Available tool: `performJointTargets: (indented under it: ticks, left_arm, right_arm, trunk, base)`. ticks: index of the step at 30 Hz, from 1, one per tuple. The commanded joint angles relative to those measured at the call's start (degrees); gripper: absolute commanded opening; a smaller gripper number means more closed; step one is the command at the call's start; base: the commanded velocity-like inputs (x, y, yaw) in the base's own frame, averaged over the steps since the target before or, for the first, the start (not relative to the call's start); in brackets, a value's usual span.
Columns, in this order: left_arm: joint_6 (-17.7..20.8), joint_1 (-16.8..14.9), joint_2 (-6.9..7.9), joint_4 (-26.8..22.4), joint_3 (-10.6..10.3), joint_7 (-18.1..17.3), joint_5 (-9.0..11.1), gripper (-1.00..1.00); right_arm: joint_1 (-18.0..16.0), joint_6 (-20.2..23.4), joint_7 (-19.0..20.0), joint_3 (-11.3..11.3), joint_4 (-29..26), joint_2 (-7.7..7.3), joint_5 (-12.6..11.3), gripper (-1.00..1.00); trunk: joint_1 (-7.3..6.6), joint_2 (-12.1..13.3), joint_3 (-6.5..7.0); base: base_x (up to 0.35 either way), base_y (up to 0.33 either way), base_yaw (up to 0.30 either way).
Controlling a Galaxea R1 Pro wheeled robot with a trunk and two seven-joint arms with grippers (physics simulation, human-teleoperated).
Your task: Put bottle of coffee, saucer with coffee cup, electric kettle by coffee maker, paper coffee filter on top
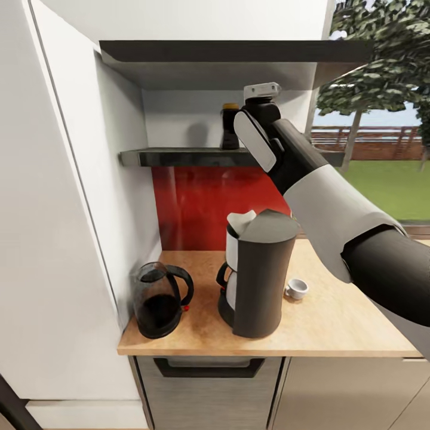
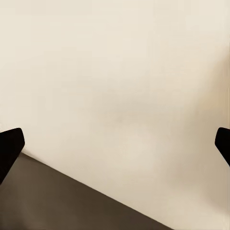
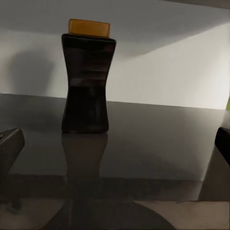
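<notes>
The bottle of coffee [image 1: 230, 126], dark with an orange cap, stands upright on the dark kitchen shelf [image 1: 179, 157]. In the right wrist view the bottle [image 3: 88, 81] is ahead of my right gripper [image 3: 115, 146], which is open and apart from it. My right arm [image 1: 298, 161] is raised to shelf height. On the wooden countertop [image 1: 334, 322] stand the dark grey coffee maker [image 1: 258, 275], a dark electric kettle [image 1: 158, 298] to its left and a small white coffee cup [image 1: 296, 288] to its right. My left gripper [image 2: 115, 143] is open, facing a cream panel.
A tall white cabinet [image 1: 60, 209] walls off the counter's left side. A second dark shelf [image 1: 233, 54] hangs above the bottle. A red backsplash [image 1: 197, 209] is behind the coffee maker, a window [image 1: 382, 137] at the right, and a drawer handle [image 1: 209, 367] below the counter.
</notes>
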Motion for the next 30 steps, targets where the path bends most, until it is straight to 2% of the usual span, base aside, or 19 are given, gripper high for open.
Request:
performJointTargets:
  ticks: [1, 21, 30]
  left_arm:
    - [-0.3, 0.0, 0.04, 0.2, 0.5, 0.2, -0.6, 1.00]
    - [-0.3, 0.1, 0.00, 0.2, 0.4, 0.0, -0.6, 1.00]
    - [-0.3, 0.3, -0.05, 0.2, 0.4, 0.1, -0.6, 1.00]
  right_arm:
    - [0.0, 0.1, -0.6, 0.1, 0.0, 0.00, -0.5, 1.00]
    - [0.0, 0.1, -0.7, 0.1, -0.1, 0.00, -0.5, 1.00]
    - [0.0, 0.1, -0.7, 0.2, -0.2, 0.00, -0.5, 1.00]
  trunk:
    - [0.03, 0.0, -0.01]
    - [0.03, 0.0, -0.01]
    - [0.03, 0.0, -0.01]
  base:
    - [0.050, 0.023, 0.000]
    - [0.085, 0.015, 0.000]
    - [0.076, 0.148, 0.000]
